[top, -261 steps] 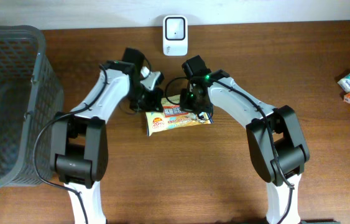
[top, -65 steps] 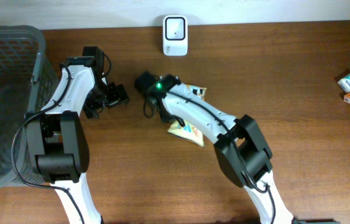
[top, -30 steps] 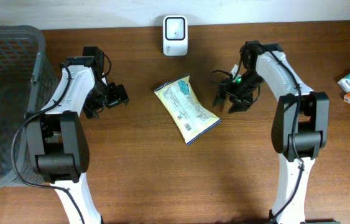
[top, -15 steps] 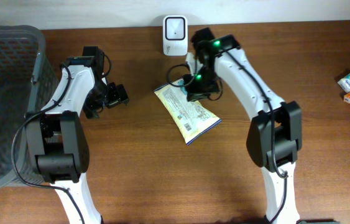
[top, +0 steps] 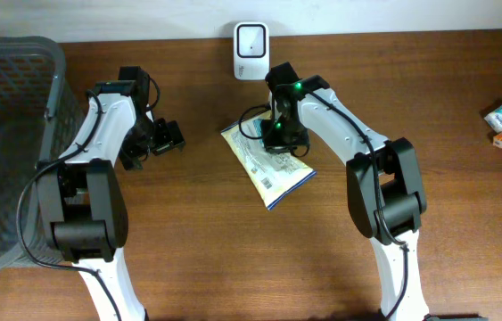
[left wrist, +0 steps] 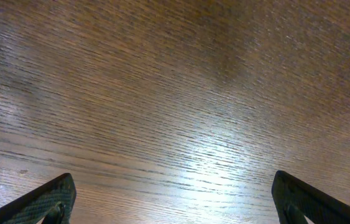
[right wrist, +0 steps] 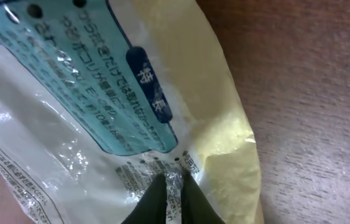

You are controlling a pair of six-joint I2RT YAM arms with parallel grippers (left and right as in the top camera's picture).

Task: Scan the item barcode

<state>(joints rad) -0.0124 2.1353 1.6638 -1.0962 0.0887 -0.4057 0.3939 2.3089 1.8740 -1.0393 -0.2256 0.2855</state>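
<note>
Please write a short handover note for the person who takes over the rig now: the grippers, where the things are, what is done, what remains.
Left gripper: open, empty, over bare table, left of the packet.
Right gripper: shut, empty, touching the snack packet near its upper end.
Packet lies flat, back side up, in front of the scanner, not touching it.
Done: packet turned over. Left: lift the packet and show its barcode to the scanner.
</note>
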